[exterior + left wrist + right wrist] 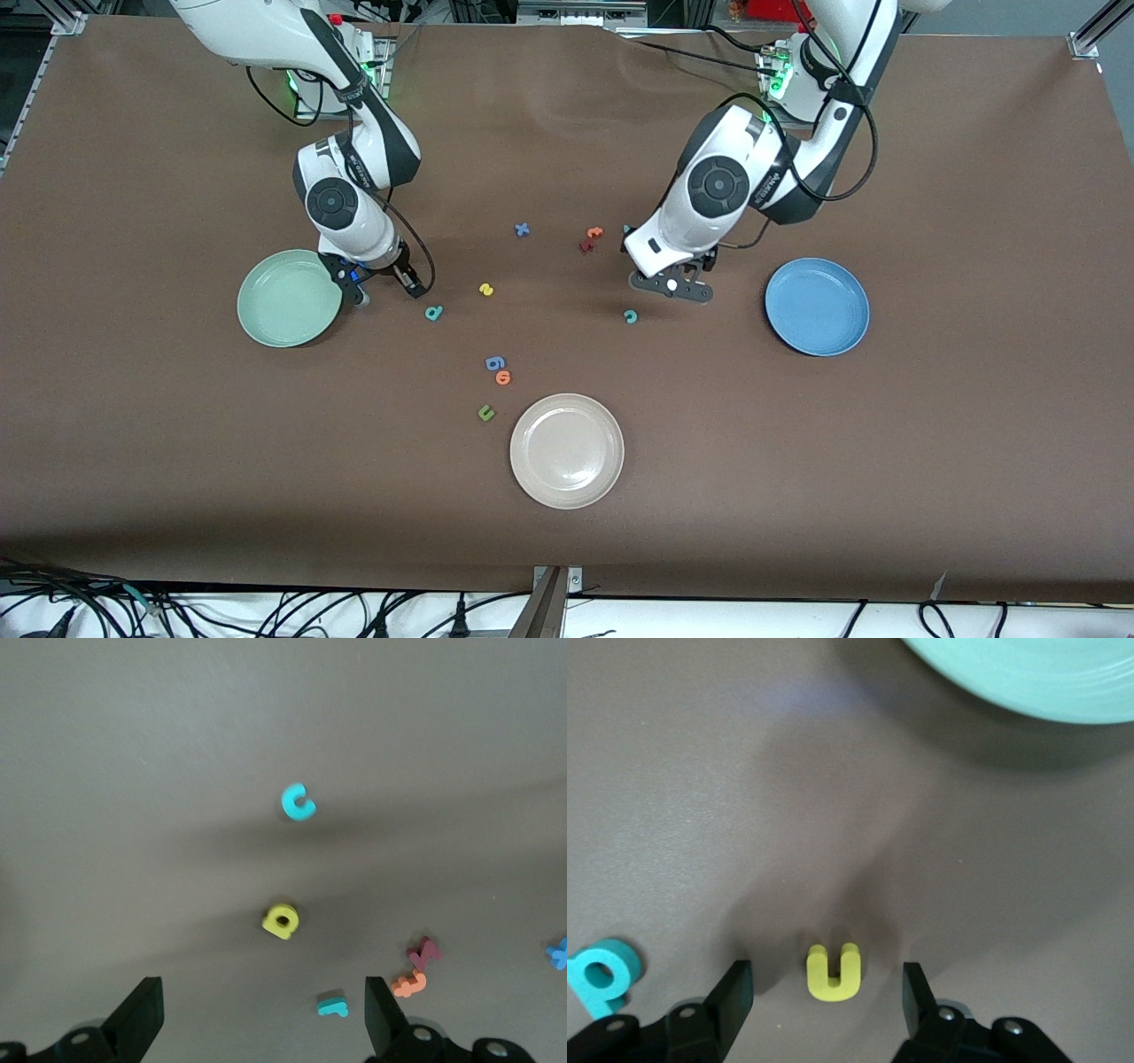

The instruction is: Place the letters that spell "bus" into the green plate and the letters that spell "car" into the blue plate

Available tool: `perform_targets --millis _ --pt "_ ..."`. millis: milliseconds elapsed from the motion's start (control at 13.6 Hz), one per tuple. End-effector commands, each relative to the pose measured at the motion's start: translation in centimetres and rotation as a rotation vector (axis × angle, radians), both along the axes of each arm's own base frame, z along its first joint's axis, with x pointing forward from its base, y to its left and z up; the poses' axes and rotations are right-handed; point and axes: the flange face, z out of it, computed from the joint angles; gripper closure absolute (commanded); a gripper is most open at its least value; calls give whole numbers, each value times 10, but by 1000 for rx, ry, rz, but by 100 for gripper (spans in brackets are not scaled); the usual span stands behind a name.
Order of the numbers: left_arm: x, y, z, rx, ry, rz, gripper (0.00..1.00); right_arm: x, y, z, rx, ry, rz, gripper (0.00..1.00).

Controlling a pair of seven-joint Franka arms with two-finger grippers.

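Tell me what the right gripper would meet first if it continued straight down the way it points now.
Probably the yellow u: it lies on the table between the open fingers of the right gripper, beside the green plate. How high the fingers stand is unclear.

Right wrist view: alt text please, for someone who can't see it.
The right gripper sits low over the brown table with its open fingers either side of a small yellow u, not yet touching it. A teal p lies beside it on the table, and the rim of the green plate shows at the frame's edge.
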Motion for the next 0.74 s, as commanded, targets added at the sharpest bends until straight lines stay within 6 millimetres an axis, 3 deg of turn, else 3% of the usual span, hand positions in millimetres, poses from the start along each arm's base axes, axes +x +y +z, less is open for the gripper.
perform_targets --millis 0,74,441,662 --pt "-44 -18 -9 -17 -39 61 0 -9 -2 2 6 -11 5 23" --pt "-50 -21 -15 7 -82 44 0 -10 -2 2 6 -10 6 26" --pt "-51 -18 -44 14 -120 55 0 -10 -4 2 8 -7 57 89" --pt "-46 -18 -64 -4 -142 65 0 -9 -5 2 4 6 68 98"
